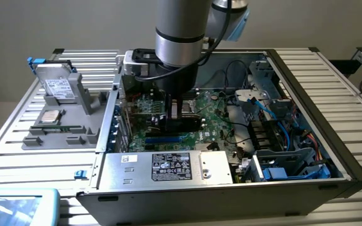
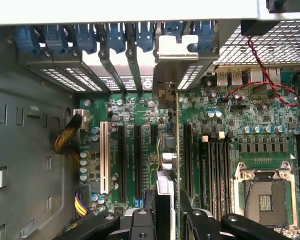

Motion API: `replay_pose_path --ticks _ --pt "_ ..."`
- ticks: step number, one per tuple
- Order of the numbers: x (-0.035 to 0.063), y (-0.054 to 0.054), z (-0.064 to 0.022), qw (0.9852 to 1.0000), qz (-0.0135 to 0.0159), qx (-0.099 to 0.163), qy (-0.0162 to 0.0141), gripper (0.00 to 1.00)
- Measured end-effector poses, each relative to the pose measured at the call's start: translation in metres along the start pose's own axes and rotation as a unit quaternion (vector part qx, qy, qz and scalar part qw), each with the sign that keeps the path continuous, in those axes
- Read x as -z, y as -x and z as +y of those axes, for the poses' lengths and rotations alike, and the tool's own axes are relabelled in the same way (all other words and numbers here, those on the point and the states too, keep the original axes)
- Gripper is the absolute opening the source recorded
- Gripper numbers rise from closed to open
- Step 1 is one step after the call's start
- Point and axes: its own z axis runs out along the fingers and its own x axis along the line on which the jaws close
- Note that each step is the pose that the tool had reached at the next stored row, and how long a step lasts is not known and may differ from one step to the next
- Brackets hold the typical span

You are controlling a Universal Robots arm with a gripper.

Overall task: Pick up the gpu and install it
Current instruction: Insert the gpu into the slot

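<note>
From my remote station I see the arm reaching straight down into an open computer case [image 1: 313, 99] in the centre of the exterior view. Its gripper [image 1: 179, 117] is closed narrowly on the graphics card [image 1: 186, 126], one finger against each face. The card stands on edge over the green motherboard [image 1: 222, 120]. In the wrist view the black fingers [image 2: 140, 222] flank the card's thin edge. That edge runs between the long dark expansion slots [image 2: 138, 155] to the silver bracket [image 2: 177, 50] at the case's rear openings. I cannot tell whether the card is fully seated. A processor socket [image 2: 265, 195] sits near the card. On the exterior view's left, a grey tray [image 1: 55, 134] carries a silver drive [image 1: 60, 89].
</note>
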Motion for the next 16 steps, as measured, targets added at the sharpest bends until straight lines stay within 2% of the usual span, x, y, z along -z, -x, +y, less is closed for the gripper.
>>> replay_pose_path --ticks 8,16 --pt "-0.0116 -0.001 0.0015 1.0 -0.0031 -0.005 0.0008 0.29" --pt "-0.016 0.002 0.0045 1.0 -0.0033 -0.005 0.0011 0.29"
